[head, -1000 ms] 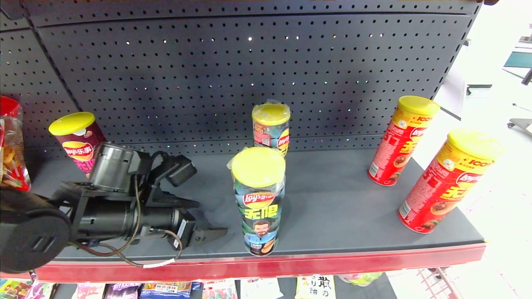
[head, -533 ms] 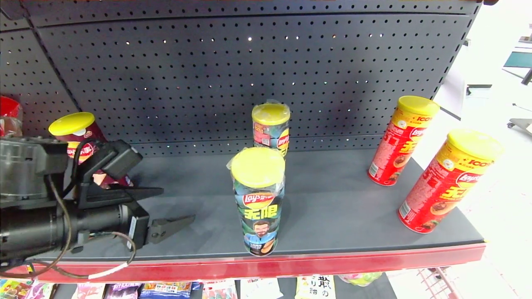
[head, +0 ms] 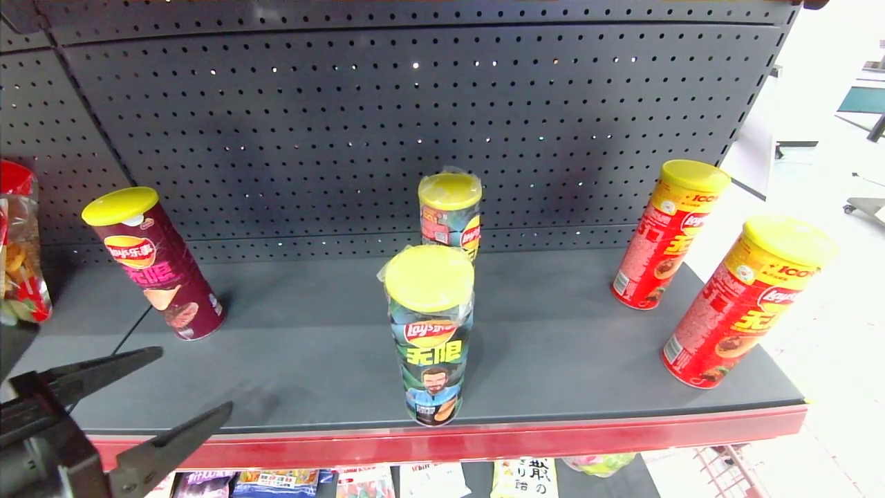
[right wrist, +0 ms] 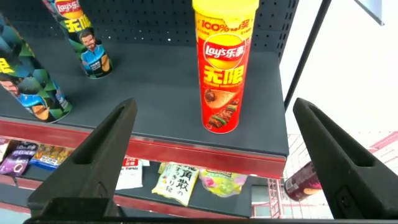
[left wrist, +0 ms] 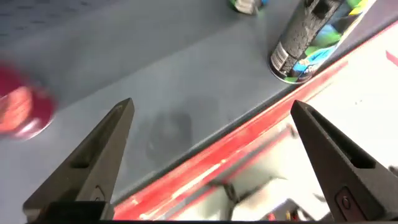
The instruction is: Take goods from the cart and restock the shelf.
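Left gripper (head: 193, 380) sits low at the near left, just off the shelf front, fingers spread wide, holding nothing; in the left wrist view the same left gripper (left wrist: 211, 104) hangs over the red front edge (left wrist: 249, 140) with the grey board behind it; right gripper (right wrist: 214, 102) is also spread wide and empty, facing the shelf's right end from the near side; snack packets (head: 429, 481) lie on the lower shelf under the red edge; a maroon tube (right wrist: 305, 180) lies low, past the shelf's right end, what it rests in cannot be told; on the grey shelf (head: 553, 346) the front green can (head: 430, 339) stands upright at the centre, close to the front edge; near red can (head: 747, 304) stands at the right end, well apart from it; maroon can (head: 155, 266) stands at the left, farther back; far red can (head: 667, 235) stands behind and left of the near red one, apart from it; back green can (head: 450, 214) stands straight behind the front green can, near the pegboard (head: 415, 138); a snack bag (head: 17, 242) sits at the far left edge; all cans carry yellow lids, none touching another.
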### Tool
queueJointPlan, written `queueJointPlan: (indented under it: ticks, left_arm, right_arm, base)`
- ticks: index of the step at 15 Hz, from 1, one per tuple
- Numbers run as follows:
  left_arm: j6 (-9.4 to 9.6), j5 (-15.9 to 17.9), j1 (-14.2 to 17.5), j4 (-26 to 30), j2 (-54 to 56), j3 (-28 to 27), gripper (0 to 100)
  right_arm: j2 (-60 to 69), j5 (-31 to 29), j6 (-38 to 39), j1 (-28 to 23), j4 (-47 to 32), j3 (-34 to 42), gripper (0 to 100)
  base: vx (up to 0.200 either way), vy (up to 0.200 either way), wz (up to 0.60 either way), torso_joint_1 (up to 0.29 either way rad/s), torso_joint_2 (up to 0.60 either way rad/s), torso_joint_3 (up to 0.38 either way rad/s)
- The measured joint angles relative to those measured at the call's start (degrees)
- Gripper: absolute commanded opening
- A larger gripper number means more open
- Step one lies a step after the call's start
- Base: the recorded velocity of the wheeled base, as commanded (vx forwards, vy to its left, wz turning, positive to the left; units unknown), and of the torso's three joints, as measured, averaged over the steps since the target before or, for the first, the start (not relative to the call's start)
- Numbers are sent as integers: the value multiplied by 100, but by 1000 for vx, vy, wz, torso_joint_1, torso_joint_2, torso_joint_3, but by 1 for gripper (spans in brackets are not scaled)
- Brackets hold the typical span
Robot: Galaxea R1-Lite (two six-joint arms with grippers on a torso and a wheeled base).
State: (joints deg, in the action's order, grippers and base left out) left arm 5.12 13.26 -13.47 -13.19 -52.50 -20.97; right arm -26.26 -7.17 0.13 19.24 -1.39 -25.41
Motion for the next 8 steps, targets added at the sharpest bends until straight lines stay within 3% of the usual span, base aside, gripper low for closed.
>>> queueJointPlan:
  ticks: [2, 4, 6, 8]
  left_arm:
    - [-173, -522, 146, 44, 577, 262, 100]
    - [-195, -798, 207, 367, 1180, 523, 100]
    - [-197, -1111, 234, 1301, 1864, 608, 100]
    - [-195, -1348, 247, 2665, 2665, 518, 100]
  right_arm:
    - [44, -24, 9, 0, -2, 49, 100]
    - [66, -205, -40, -39, -5, 217, 100]
    - [18, -422, -137, -140, -2, 306, 100]
    - [13, -421, -106, -240, -228, 352, 100]
  base:
    - [0, 0, 0, 0, 0, 0]
    - [0, 0, 0, 0, 0, 0]
    - [0, 0, 0, 0, 0, 0]
    - [0, 0, 0, 0, 0, 0]
